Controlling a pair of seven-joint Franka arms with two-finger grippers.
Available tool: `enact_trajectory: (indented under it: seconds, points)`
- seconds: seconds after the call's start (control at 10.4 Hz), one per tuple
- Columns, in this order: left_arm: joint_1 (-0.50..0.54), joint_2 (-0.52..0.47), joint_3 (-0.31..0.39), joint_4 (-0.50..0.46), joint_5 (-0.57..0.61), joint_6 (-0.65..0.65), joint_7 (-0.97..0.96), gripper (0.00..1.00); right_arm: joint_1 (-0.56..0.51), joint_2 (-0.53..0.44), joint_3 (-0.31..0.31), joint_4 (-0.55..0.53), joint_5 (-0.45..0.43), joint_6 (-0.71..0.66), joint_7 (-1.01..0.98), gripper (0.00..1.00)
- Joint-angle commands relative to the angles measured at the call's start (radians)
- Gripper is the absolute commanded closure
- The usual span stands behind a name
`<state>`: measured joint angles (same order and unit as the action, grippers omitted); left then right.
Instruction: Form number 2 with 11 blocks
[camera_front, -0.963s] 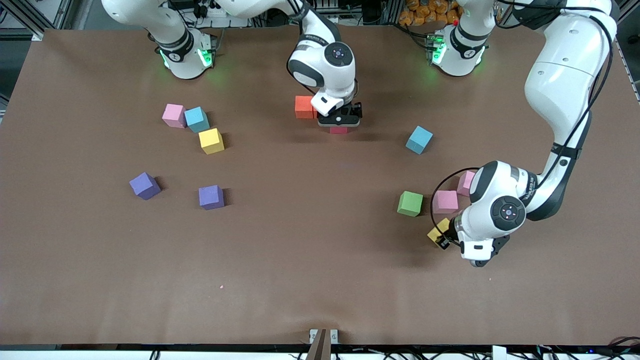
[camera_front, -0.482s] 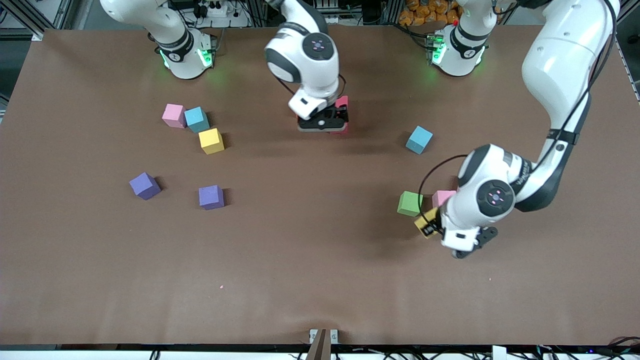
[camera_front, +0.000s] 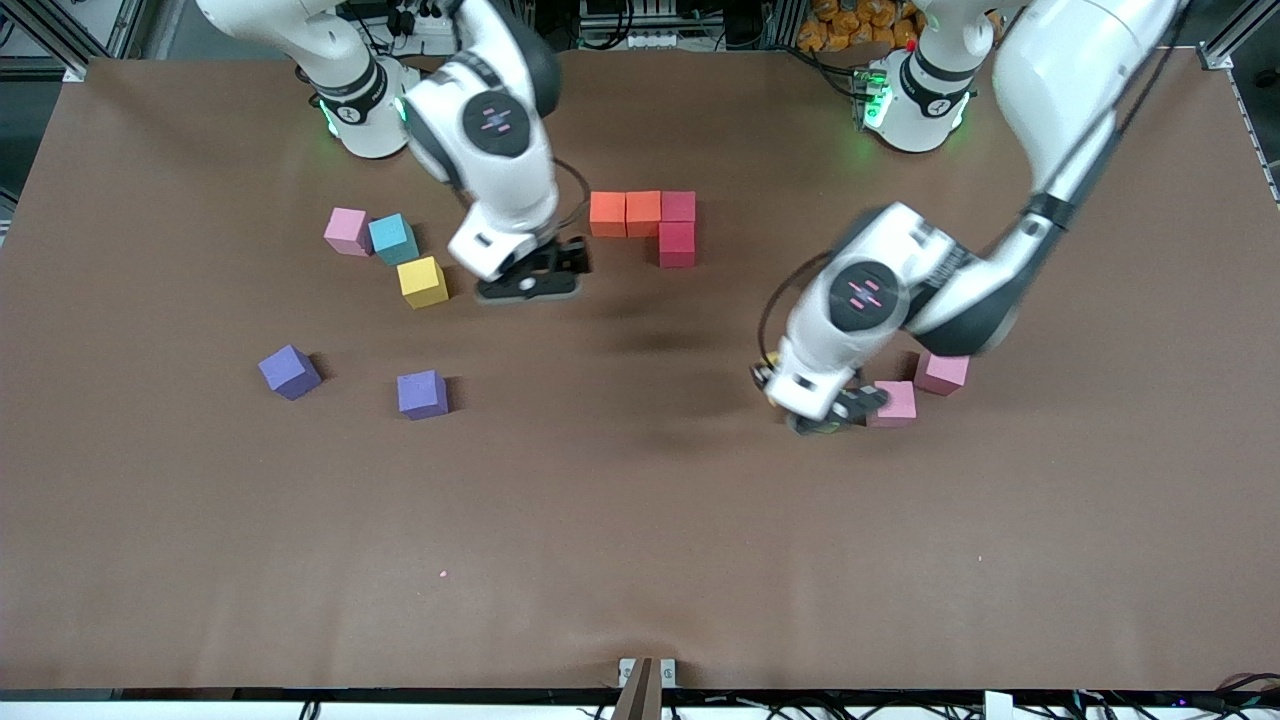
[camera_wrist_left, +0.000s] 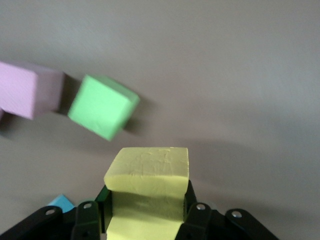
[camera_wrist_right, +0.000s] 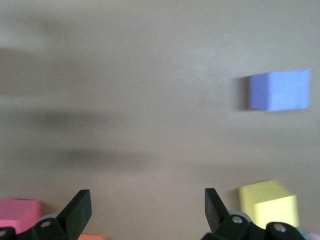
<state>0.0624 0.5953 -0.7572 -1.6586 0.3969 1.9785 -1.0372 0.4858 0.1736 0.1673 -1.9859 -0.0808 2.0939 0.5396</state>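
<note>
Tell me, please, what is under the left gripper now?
The left gripper is shut on a yellow cube, in the air over the brown table. Below it lie a green cube and a pink cube. In the front view the arm covers the green cube.

You can count 2 orange blocks (camera_front: 625, 213), 2 red (camera_front: 677, 228), 3 pink (camera_front: 347, 230), 2 purple (camera_front: 422, 393), 2 yellow (camera_front: 422, 281), 1 green (camera_wrist_left: 102, 106) and 2 light-blue cubes (camera_front: 392, 238).

Left claw (camera_wrist_left: 145, 210) clamped on a yellow block (camera_wrist_left: 147, 175); right claw (camera_wrist_right: 145, 212) spread wide, aloft.
</note>
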Motion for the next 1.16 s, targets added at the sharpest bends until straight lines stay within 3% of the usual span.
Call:
enact_trajectory:
  seconds: [0.0, 0.39, 0.67, 1.06]
  points:
    - [-0.087, -0.023, 0.004, -0.07, 0.064, 0.011, -0.007, 0.52, -0.067, -0.127, 0.012, -0.158, 0.01, 0.009, -0.151, 0.0]
    - [-0.15, -0.025, 0.004, -0.269, 0.115, 0.256, -0.174, 0.52, -0.133, -0.218, 0.026, -0.353, 0.012, 0.086, -0.248, 0.0]
    - [-0.213, -0.008, 0.004, -0.286, 0.129, 0.267, -0.239, 0.52, -0.222, -0.246, 0.026, -0.486, 0.012, 0.225, -0.385, 0.0]
    - [-0.248, 0.041, 0.007, -0.282, 0.215, 0.269, -0.248, 0.53, -0.288, -0.198, 0.024, -0.573, 0.01, 0.345, -0.472, 0.0]
